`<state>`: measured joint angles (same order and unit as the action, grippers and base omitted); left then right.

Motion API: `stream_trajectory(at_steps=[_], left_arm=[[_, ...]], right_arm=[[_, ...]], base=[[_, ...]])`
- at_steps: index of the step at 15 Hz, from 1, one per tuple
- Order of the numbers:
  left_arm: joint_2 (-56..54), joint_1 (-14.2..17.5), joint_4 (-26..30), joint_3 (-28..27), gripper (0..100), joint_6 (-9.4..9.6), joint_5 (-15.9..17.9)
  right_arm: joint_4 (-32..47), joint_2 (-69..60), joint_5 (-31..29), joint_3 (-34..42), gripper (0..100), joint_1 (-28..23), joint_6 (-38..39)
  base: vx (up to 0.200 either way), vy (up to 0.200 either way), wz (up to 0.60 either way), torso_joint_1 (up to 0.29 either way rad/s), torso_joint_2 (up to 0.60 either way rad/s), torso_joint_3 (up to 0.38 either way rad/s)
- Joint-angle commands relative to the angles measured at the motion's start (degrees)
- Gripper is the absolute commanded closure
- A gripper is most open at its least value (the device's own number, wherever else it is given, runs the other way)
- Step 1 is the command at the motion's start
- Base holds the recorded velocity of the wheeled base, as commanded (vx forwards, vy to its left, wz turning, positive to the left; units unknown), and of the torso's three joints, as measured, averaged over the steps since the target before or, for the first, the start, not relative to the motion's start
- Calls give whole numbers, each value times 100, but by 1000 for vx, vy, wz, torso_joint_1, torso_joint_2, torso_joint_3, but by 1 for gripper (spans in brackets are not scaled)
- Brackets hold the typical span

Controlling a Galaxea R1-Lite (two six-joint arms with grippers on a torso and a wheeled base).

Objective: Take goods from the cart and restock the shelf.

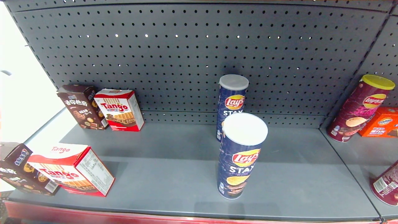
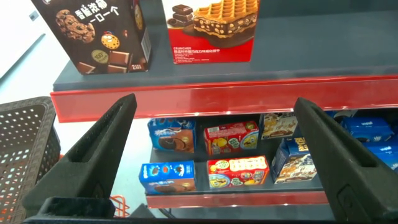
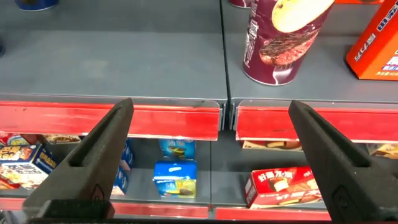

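While left gripper (image 2: 214,99) and right gripper (image 3: 210,102) gape wide, empty, best grasp goods squarely from black mesh cart (image 2: 25,143) for grey metal shelf (image 1: 174,149).

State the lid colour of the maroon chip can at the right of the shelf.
Yellow-green; the lid shows best in the head view.

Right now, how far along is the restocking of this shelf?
Two blue chip cans stand on the shelf, snack boxes at its left end. Nothing is in hand: left gripper and right gripper are open and empty. Much of the shelf is bare, so more trips to the basket seem likely.
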<state>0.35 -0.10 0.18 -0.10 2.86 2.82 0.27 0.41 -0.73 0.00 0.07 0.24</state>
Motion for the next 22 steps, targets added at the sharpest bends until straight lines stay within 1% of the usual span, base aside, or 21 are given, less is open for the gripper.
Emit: stream_trajectory(at_steps=[1,9,11,15,16,17,21,22], left_arm=[[0,1,-1,1,0,-5,0],[0,1,-1,1,0,-5,0],[0,1,-1,1,0,-5,0],[0,1,-1,1,0,21,0],[0,-8,-1,1,0,-5,-9],[9,1,-1,1,0,12,0],[0,1,-1,1,0,-5,0],[0,1,-1,1,0,21,8]], right_arm=[[0,-24,3,-9,0,1,2],[0,-24,3,0,0,1,2],[0,-24,3,0,0,1,2],[0,-24,3,0,0,1,2],[0,-24,3,0,0,1,2],[0,-24,12,0,0,1,2],[0,-24,3,0,0,1,2],[0,-24,3,0,0,1,2]], base=[[0,0,-600,12,2,2],[0,0,0,0,0,0],[-200,0,0,0,5,2],[0,0,0,0,0,0],[0,-200,0,22,7,-2],[0,-200,0,12,2,2],[0,0,0,0,0,0],[0,0,0,0,0,0]])
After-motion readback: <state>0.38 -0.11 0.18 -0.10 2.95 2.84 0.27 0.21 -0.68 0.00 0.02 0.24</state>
